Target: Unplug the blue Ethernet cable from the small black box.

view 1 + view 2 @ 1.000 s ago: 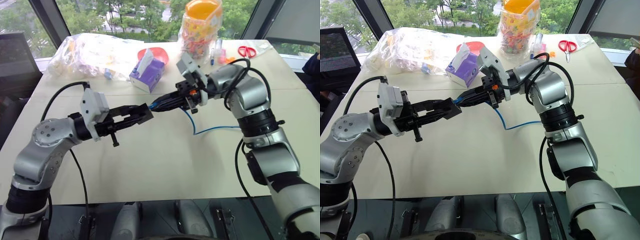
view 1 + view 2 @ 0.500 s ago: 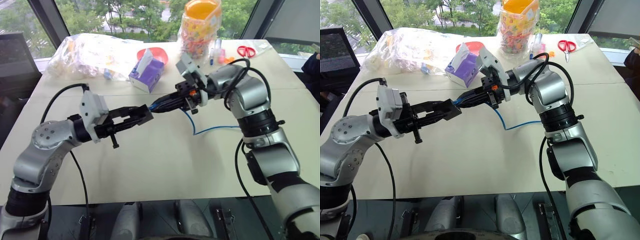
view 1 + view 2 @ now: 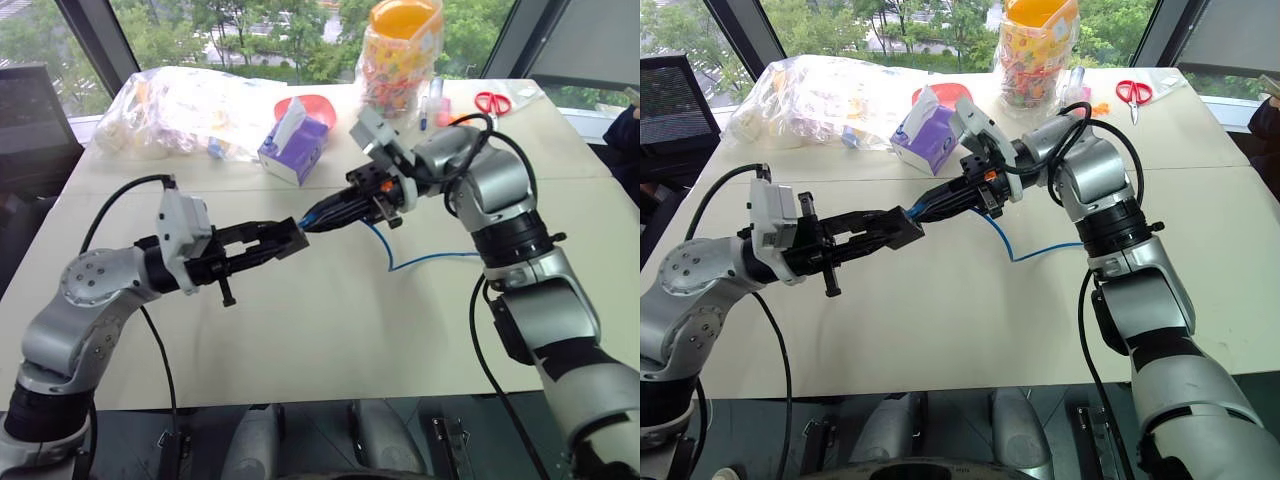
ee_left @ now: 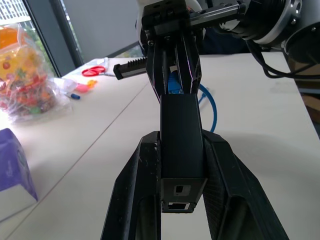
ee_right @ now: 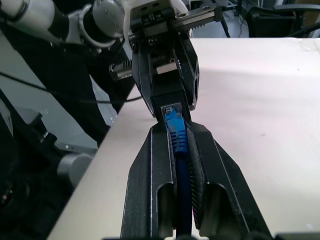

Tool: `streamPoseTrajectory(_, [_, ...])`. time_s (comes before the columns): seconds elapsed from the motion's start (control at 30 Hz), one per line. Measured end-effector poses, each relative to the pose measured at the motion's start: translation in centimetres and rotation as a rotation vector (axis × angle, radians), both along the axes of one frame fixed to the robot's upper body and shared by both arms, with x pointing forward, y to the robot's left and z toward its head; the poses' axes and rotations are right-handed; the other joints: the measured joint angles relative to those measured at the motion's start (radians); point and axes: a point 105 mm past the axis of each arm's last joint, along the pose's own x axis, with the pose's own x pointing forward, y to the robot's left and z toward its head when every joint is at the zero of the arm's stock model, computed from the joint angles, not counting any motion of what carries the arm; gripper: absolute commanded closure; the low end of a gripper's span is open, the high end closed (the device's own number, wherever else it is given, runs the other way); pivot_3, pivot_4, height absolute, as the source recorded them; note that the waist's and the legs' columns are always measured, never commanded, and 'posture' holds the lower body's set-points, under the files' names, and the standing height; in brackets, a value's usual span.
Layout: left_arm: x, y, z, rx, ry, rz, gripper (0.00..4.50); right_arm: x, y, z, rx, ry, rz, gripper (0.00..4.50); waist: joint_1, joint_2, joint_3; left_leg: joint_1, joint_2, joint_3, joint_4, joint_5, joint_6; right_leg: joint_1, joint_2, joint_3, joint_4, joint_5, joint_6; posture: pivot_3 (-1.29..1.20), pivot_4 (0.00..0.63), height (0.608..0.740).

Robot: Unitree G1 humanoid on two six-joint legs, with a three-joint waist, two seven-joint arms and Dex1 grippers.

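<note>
Left gripper, centre-left of the left eye view: I see its two black fingers clamped on the small black box, one against each side of the block, holding it above the table. In the left wrist view the box fills the gap between the fingers, two small ports showing on its near face.

Right gripper, just right of centre: I see its fingers pinched on the blue Ethernet cable close to its plug. In the right wrist view the blue plug sits at the mouth of the box's socket; I cannot tell whether it is seated or just out. The two grippers meet tip to tip over the middle of the table.

From the right gripper the cable drops to the table and runs toward the right of the frame, passing behind the right arm.

Upper part of the frame, on the table: purple tissue box, red bowl behind it, clear plastic bag at upper left, bag of sweets at top centre, red-handled scissors at upper right.
</note>
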Motion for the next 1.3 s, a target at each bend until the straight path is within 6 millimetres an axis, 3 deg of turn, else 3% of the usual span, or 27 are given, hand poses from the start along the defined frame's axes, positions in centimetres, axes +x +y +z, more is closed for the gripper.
streamPoseTrajectory(0.07, [-0.1, 0.6, -1.2, 0.021, 0.063, 0.018, 4.00, 1.2, -1.8, -0.1, -0.027, -0.057, -0.087, 4.49, 0.003, 0.000, 0.000, 0.000, 0.000, 0.001, 0.000, 0.000, 0.000, 0.000, 0.000, 0.000, -0.001, 0.000, 0.000, 0.00, 0.150, 0.740])
streamPoseTrajectory(0.2, [0.0, 0.5, -0.7, 0.024, 0.043, 0.013, 4.00, 1.4, -0.6, -0.4, 0.002, -0.062, -0.069, 4.49, -0.009, 0.000, 0.000, 0.001, 0.001, 0.000, -0.001, 0.000, 0.000, -0.001, 0.001, 0.000, 0.001, 0.000, 0.000, 0.00, 0.150, 0.740])
streamPoseTrajectory(0.4, [0.7, 1.0, -1.1, 0.028, 0.021, 0.054, 4.00, 3.0, -1.1, -1.3, -0.022, -0.116, -0.155, 4.49, -0.003, 0.000, 0.000, 0.001, 0.000, 0.000, 0.000, 0.000, 0.000, 0.001, 0.000, 0.000, 0.000, 0.000, 0.000, 0.00, 0.150, 0.740])
streamPoseTrajectory(0.5, [2.2, 1.7, -1.1, 0.030, -0.025, 0.128, 4.00, 5.8, -1.3, -3.4, -0.042, -0.170, -0.326, 4.49, -0.005, -0.001, 0.000, 0.001, 0.000, 0.000, 0.000, 0.000, 0.000, 0.001, 0.001, 0.000, 0.000, 0.000, 0.000, 0.00, 0.150, 0.740])
streamPoseTrajectory(0.6, [4.4, 2.1, -1.3, 0.045, -0.101, 0.220, 4.00, 8.6, -2.5, -6.8, -0.091, -0.176, -0.548, 4.49, -0.004, -0.001, 0.000, 0.002, 0.000, 0.001, 0.000, 0.000, -0.001, 0.001, 0.000, 0.001, 0.000, 0.000, 0.000, 0.00, 0.150, 0.740])
streamPoseTrajectory(0.73, [6.3, 1.1, -2.6, 0.053, -0.136, 0.250, 4.00, 10.3, -3.9, -9.5, -0.121, -0.151, -0.745, 4.49, -0.004, -0.001, 0.000, 0.000, 0.000, 0.001, -0.001, 0.000, 0.000, 0.000, 0.000, 0.001, 0.000, 0.000, 0.000, 0.00, 0.150, 0.740])
streamPoseTrajectory(0.83, [7.0, 0.3, -3.7, 0.057, -0.129, 0.244, 4.00, 11.2, -5.1, -10.9, -0.127, -0.131, -0.880, 3.29, -0.006, -0.001, 0.000, 0.000, 0.000, 0.000, -0.002, 0.000, 0.000, -0.001, 0.000, 0.001, 0.000, 0.000, 0.000, 0.00, 0.150, 0.740])
streamPoseTrajectory(1.03, [7.3, -0.8, -5.0, 0.020, -0.066, 0.219, 4.00, 12.1, -7.4, -11.2, -0.063, -0.070, -1.075, 0.22, -0.007, -0.001, 0.000, 0.000, 0.000, 0.000, -0.001, 0.001, 0.000, -0.001, 0.000, 0.001, 0.001, 0.000, 0.000, 0.00, 0.150, 0.740])
streamPoseTrajectory(1.07, [7.3, -1.1, -5.1, 0.001, -0.048, 0.205, 4.00, 12.1, -7.5, -10.9, -0.044, -0.056, -1.084, 0.04, -0.007, -0.001, 0.000, 0.000, 0.000, 0.000, -0.001, 0.001, 0.000, 0.000, 0.000, 0.001, 0.001, 0.000, 0.000, 0.00, 0.150, 0.740])
streamPoseTrajectory(1.2, [7.7, -2.2, -6.3, -0.027, 0.022, 0.176, 4.00, 12.2, -7.6, -8.8, 0.057, -0.004, -1.064, 0.04, -0.007, -0.001, 0.000, 0.000, 0.000, 0.000, 0.000, 0.001, 0.000, 0.000, 0.000, 0.001, 0.001, 0.000, 0.000, 0.00, 0.150, 0.740])
streamPoseTrajectory(1.3, [9.2, -2.6, -7.2, -0.044, 0.072, 0.195, 4.00, 12.0, -7.2, -6.8, 0.202, 0.106, -1.020, 0.04, -0.005, 0.000, 0.000, 0.001, 0.000, 0.000, 0.000, 0.001, 0.000, 0.001, 0.001, 0.000, 0.001, 0.001, 0.000, 0.00, 0.150, 0.740])
